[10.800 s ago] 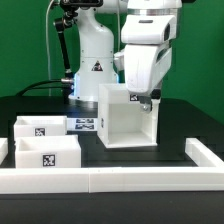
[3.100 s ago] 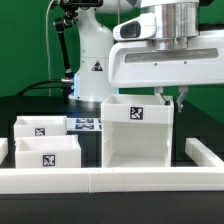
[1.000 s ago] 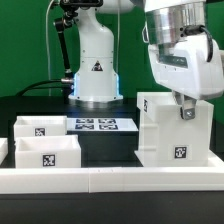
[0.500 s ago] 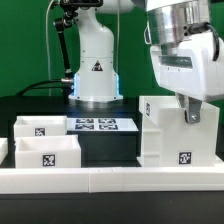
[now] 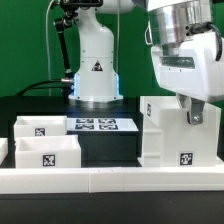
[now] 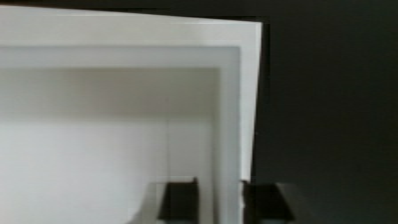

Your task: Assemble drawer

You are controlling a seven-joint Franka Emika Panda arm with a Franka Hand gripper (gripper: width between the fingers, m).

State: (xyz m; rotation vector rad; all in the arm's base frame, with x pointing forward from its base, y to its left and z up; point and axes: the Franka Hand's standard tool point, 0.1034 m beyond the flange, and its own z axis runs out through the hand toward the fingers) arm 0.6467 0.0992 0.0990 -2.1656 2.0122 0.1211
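Observation:
The white boxy drawer casing [image 5: 178,132] stands on the table at the exterior view's right, with a square tag on its front face low down. My gripper [image 5: 190,112] is shut on the casing's top wall, one finger on each side. In the wrist view the casing wall [image 6: 228,120] runs between my two fingers [image 6: 178,200]. Two shallow white trays, each with a tag, sit at the exterior view's left: one nearer [image 5: 45,155] and one behind it [image 5: 38,127].
The marker board [image 5: 105,125] lies flat in the middle behind the trays. A low white rail [image 5: 110,178] runs along the table's front edge. The robot base [image 5: 95,70] stands at the back.
The casing, held in my gripper, has moved from the middle to the exterior view's right and been turned; over the last second it shifted slightly further right.

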